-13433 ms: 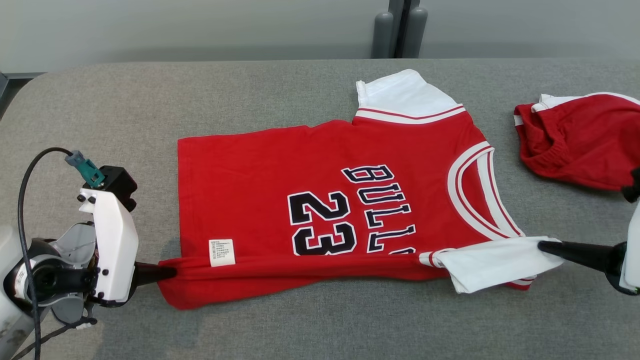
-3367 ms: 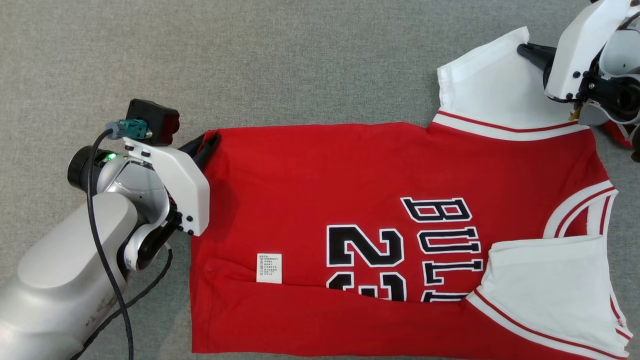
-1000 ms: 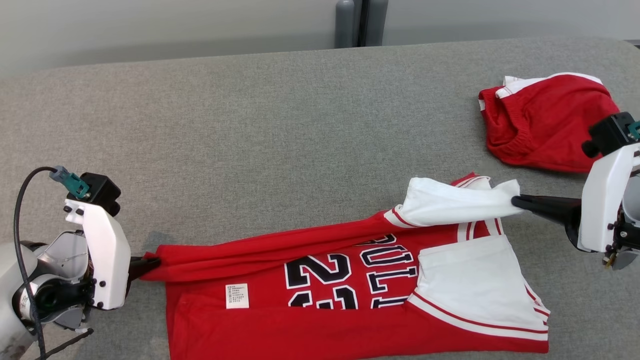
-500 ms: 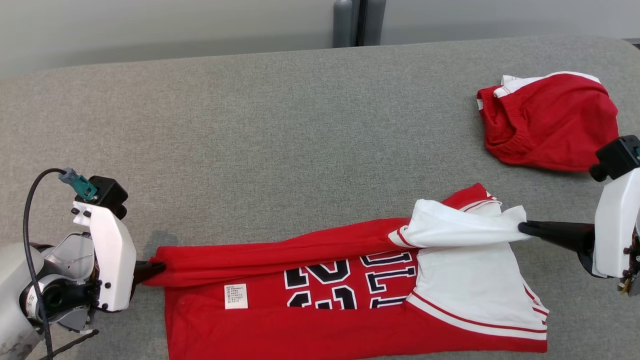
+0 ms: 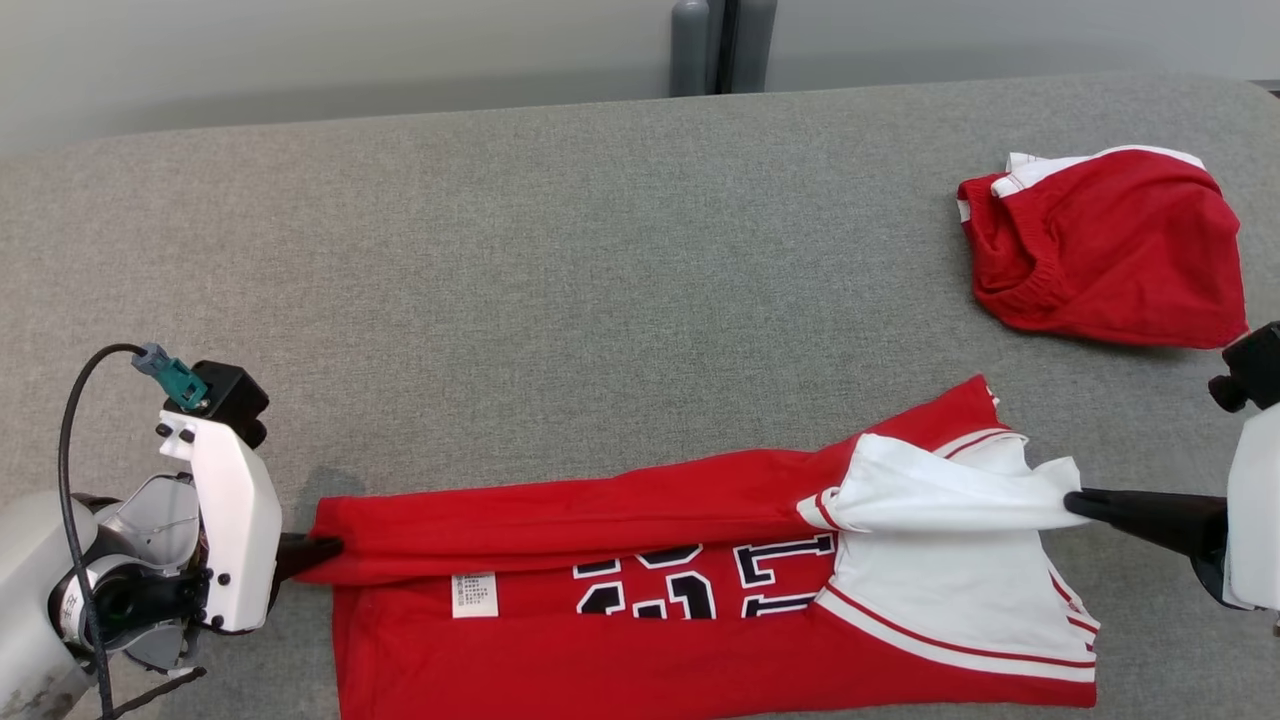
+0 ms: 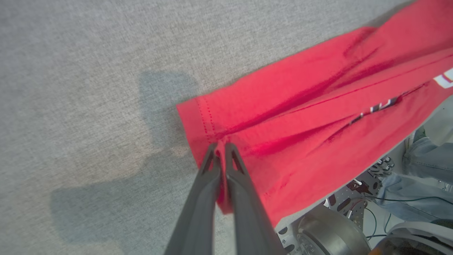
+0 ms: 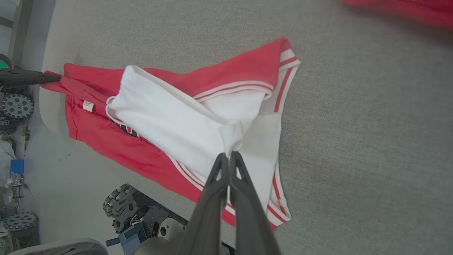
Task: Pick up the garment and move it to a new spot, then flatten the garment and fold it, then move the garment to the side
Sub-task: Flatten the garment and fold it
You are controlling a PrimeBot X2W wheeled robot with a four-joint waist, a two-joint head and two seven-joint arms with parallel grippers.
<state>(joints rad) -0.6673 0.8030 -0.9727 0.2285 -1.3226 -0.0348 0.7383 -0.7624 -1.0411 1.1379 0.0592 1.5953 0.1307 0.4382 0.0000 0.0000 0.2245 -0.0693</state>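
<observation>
Jersey [image 5: 640, 500]: red, white sleeves, lying lengthwise along the near side of the grey table [image 5: 560, 260]. Its far long edge is folded toward you and covers the upper half of the black lettering. A white care label [image 5: 475, 595] shows just below that fold.

Edges: the near long side sits at the table's near edge. In the right wrist view it looks to lap just over it, though you cannot tell for certain.

Left gripper [image 5: 325, 548]: at the table's near left, jaws closed, pinching the red hem corner of the folded strip.

Right gripper [image 5: 1080, 500]: at the table's near right, jaws closed on the tip of the upper white sleeve [image 5: 940, 495]. That sleeve is drawn out over the lower sleeve. The strip runs taut between the two grips.

Open room: you have bare grey fabric across the table's middle, far side and left end. A second red garment [image 5: 1100, 260], bunched, lies at the far right of the table, well apart from the jersey.

Surface: woven grey covering, rounded corners, flat. Beyond the table's far edge stand a pale wall [image 5: 300, 50] and two dark posts [image 5: 710, 45].
</observation>
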